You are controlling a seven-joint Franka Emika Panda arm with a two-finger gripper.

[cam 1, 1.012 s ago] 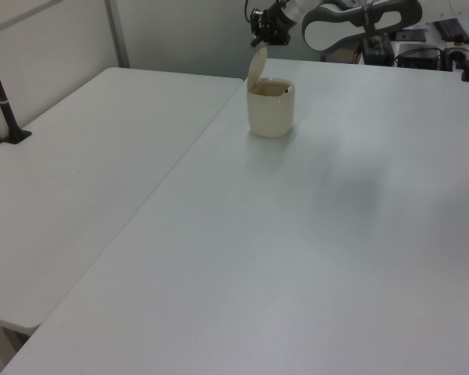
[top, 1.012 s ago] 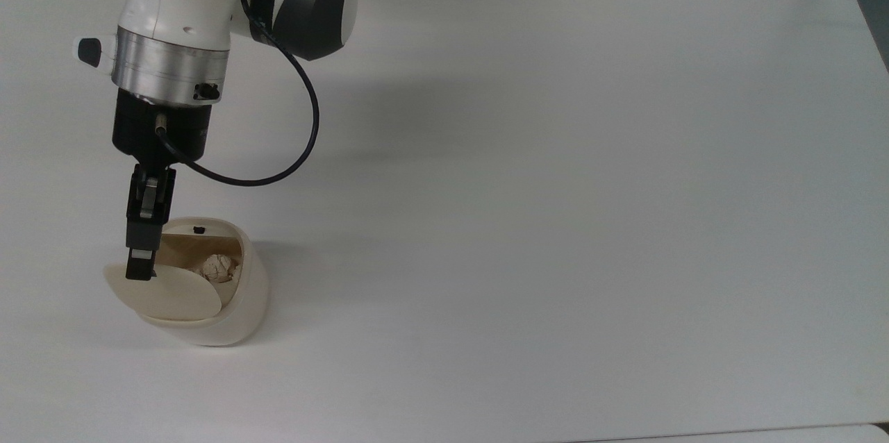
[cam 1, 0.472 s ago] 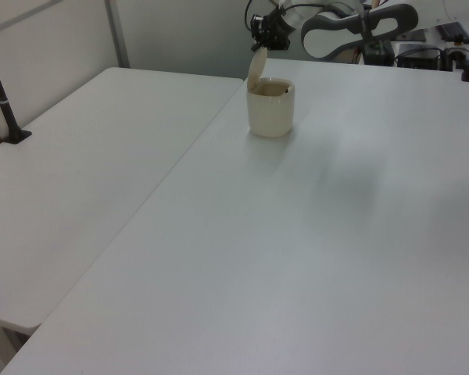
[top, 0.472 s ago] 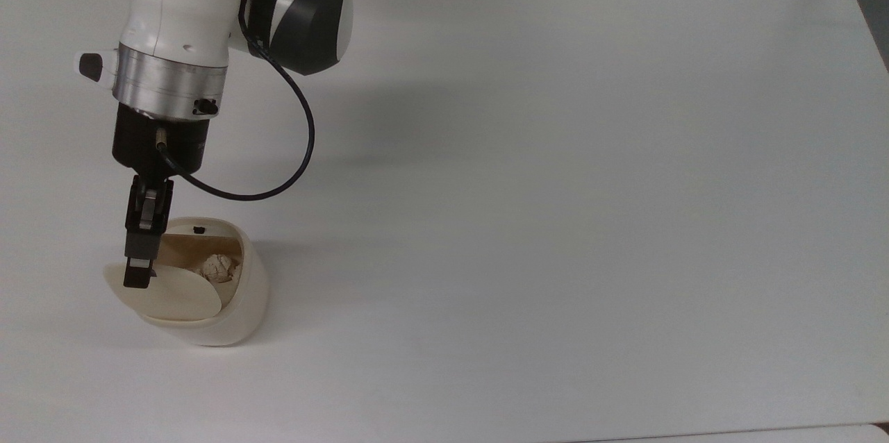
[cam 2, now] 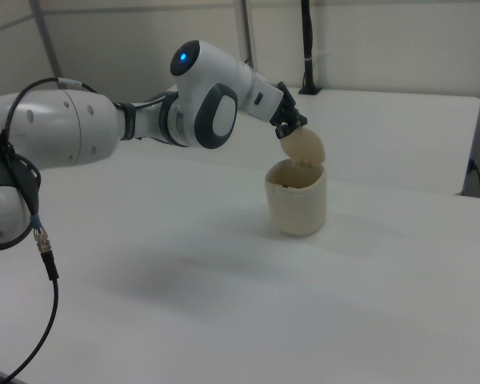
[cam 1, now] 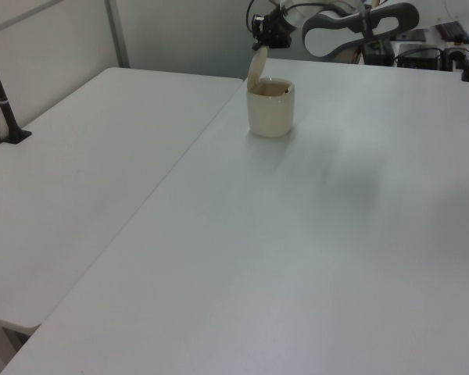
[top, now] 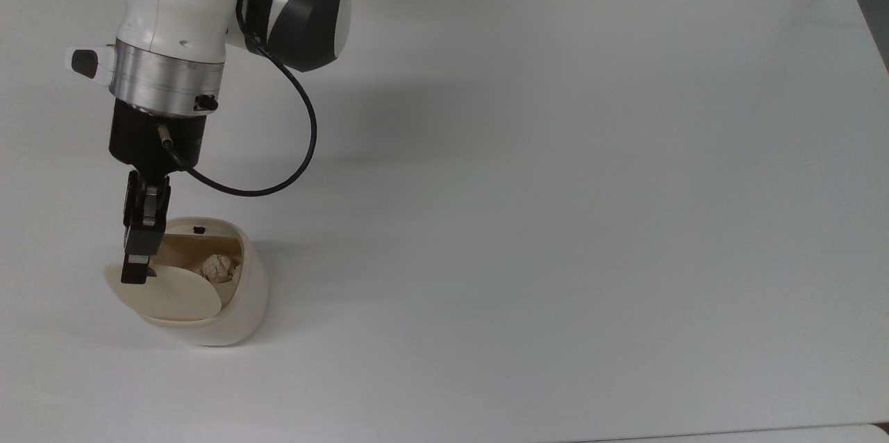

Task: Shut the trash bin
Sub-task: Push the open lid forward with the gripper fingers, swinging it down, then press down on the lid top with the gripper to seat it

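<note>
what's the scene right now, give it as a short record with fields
bin: cream trash bin upright on the white table
lid: lid open, standing up from the rim
contents: crumpled paper inside
claw: claw at the lid's upper edge, seen in the top view
task state: bin not yet closed

Cream trash bin point(top: 236, 304), lid raised

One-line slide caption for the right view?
Panda arm's gripper at the raised lid of the cream plastic trash bin on a white table.
</note>
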